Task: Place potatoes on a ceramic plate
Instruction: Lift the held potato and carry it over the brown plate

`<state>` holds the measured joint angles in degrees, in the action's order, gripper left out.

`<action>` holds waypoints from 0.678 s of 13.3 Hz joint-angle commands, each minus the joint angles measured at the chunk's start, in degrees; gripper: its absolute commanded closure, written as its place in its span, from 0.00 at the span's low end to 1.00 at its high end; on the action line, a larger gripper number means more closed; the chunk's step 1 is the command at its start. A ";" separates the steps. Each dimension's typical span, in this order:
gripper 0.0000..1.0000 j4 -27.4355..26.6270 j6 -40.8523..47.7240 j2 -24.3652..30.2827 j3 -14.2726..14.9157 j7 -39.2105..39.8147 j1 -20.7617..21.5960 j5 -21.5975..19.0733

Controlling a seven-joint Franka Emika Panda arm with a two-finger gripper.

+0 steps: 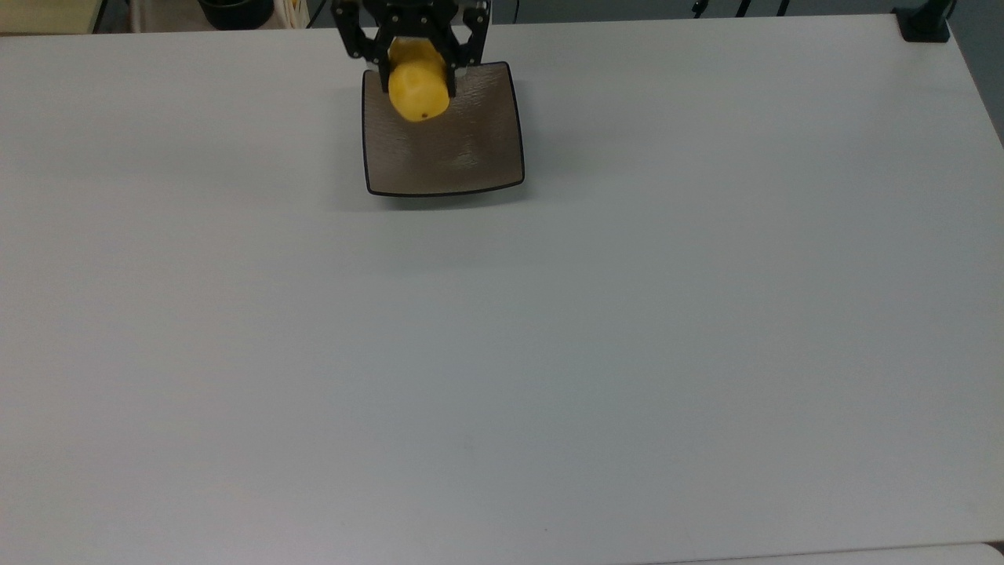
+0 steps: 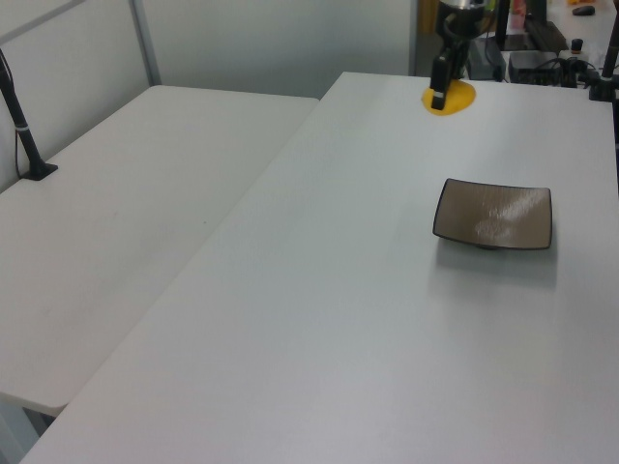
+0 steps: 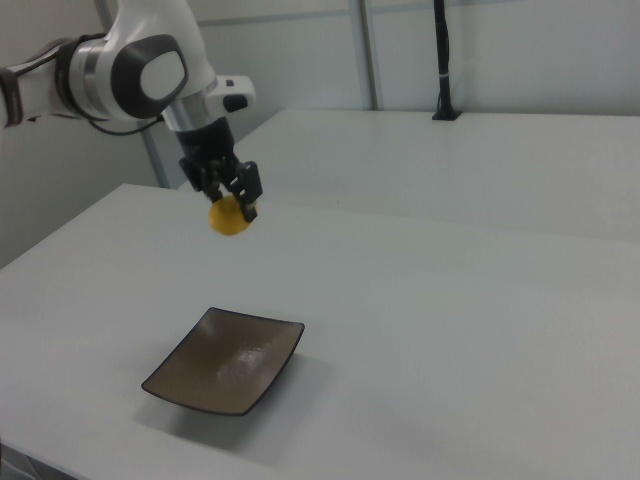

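Note:
My gripper (image 1: pixel 418 74) is shut on the yellow potato (image 1: pixel 420 89), which hangs in the air well above the table. In the top view the potato overlaps the far edge of the square brown ceramic plate (image 1: pixel 463 153). The right view has the gripper (image 3: pixel 237 207) and potato (image 3: pixel 230 217) high above and behind the plate (image 3: pixel 225 360). In the left view the potato (image 2: pixel 451 98) and gripper (image 2: pixel 439 97) sit up and to the left of the plate (image 2: pixel 494 215), which holds nothing.
The plate lies on a wide white table (image 1: pixel 549 353). A second white table (image 2: pixel 116 232) adjoins it at the left view's left. A black post (image 2: pixel 24 135) stands on that table, and equipment (image 2: pixel 542 48) crowds the far end.

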<state>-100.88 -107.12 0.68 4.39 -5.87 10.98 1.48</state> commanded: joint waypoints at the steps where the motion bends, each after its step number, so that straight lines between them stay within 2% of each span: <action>1: 1.00 -11.59 -0.28 7.57 0.10 0.77 1.58 0.90; 5: 1.00 -17.75 -2.81 7.93 0.18 0.77 2.37 1.16; 9: 1.00 -27.06 -13.78 7.93 0.18 -0.02 3.07 1.16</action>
<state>-120.79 -113.59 6.77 4.37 -5.82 12.93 1.56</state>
